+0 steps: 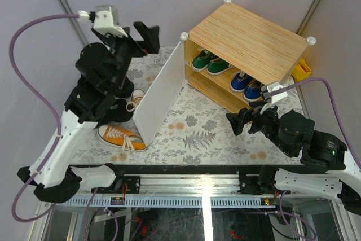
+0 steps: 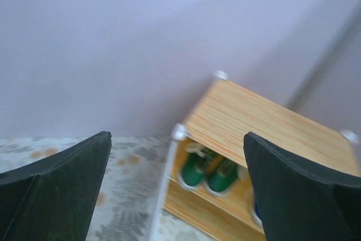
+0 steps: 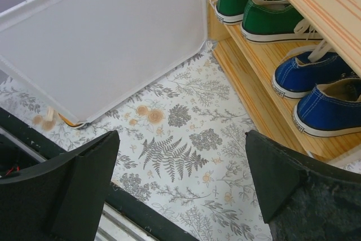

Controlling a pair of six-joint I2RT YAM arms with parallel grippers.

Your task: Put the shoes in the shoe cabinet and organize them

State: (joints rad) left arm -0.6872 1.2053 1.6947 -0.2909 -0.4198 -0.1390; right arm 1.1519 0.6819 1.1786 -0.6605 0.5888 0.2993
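Nearest, front-L on bench [image 1: 197, 135]: orange shoe [image 1: 120, 137], long axis approx along near edge, w/ 2nd orange shoe [image 1: 136, 97] just beyond, part-hidden. Best reached w/ left pincer [image 1: 148, 38] (wide, empty, raised well above & beyond both), not right pincer [image 1: 237, 121] (also wide, empty, raised above bench R), w/ open door [image 1: 161, 91] between it & shoes. Farthest, in shoe cabinet [image 1: 248, 35]: green pair [image 1: 211, 62] & blue pair [image 1: 247, 84] side by side on upper shelf, lower tier seemingly bare where visible.

We see the shoe cabinet [image 1: 251, 35] topped in striped light wood-grain, its door [image 1: 163, 91] white. The green sneakers [image 1: 210, 62] and blue sneakers [image 1: 246, 84] have white soles. At eight o'clock is an orange sneaker [image 1: 118, 136] with white laces. The counter [image 1: 197, 134] shows grey ferns and tan blossoms.
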